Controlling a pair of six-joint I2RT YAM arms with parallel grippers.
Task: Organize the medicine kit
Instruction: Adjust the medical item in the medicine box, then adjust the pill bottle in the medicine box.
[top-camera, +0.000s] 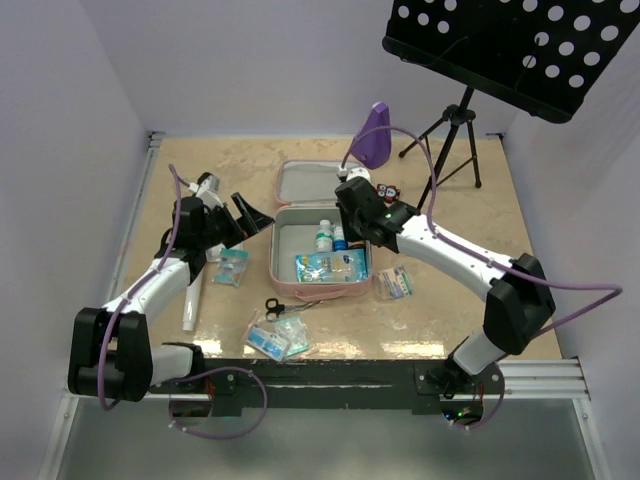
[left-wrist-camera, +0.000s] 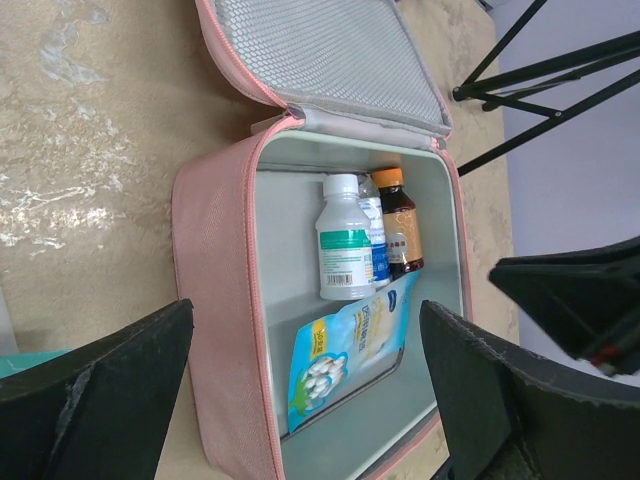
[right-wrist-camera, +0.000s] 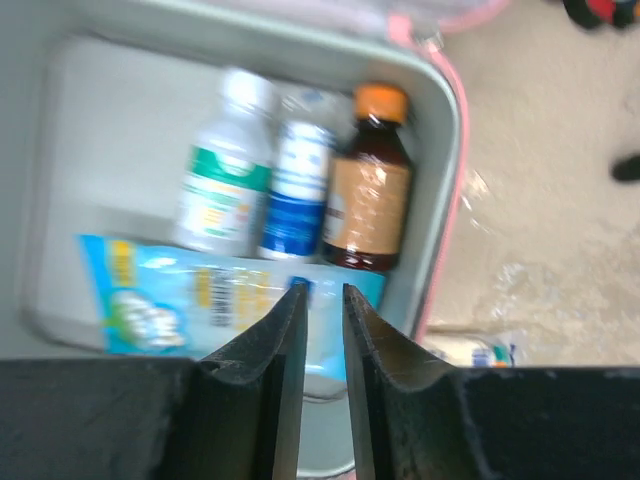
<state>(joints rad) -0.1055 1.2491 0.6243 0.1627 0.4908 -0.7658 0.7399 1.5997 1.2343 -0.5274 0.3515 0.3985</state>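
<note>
The pink medicine kit (top-camera: 275, 255) lies open mid-table, its lid (top-camera: 310, 182) folded back. Inside lie a white bottle (left-wrist-camera: 345, 250), a blue-labelled bottle (right-wrist-camera: 298, 190) and a brown bottle with an orange cap (right-wrist-camera: 372, 190). A blue cotton-swab packet (top-camera: 330, 266) lies in front of them. My left gripper (top-camera: 248, 218) is wide open and holds nothing. It sits just left of the kit, facing into it (left-wrist-camera: 305, 320). My right gripper (top-camera: 355, 215) hovers over the kit's back right. Its jaws (right-wrist-camera: 322, 290) are a narrow gap apart, with nothing between them, above the packet (right-wrist-camera: 170, 295).
A purple metronome-shaped object (top-camera: 375, 135) and a music stand (top-camera: 520, 45) on a tripod stand at the back right. Small red-and-black items (top-camera: 385, 190) lie beside the lid. Scissors (top-camera: 278, 307), several packets (top-camera: 275, 340) (top-camera: 394, 283) (top-camera: 232, 265) and a white tube (top-camera: 192, 300) lie around the kit.
</note>
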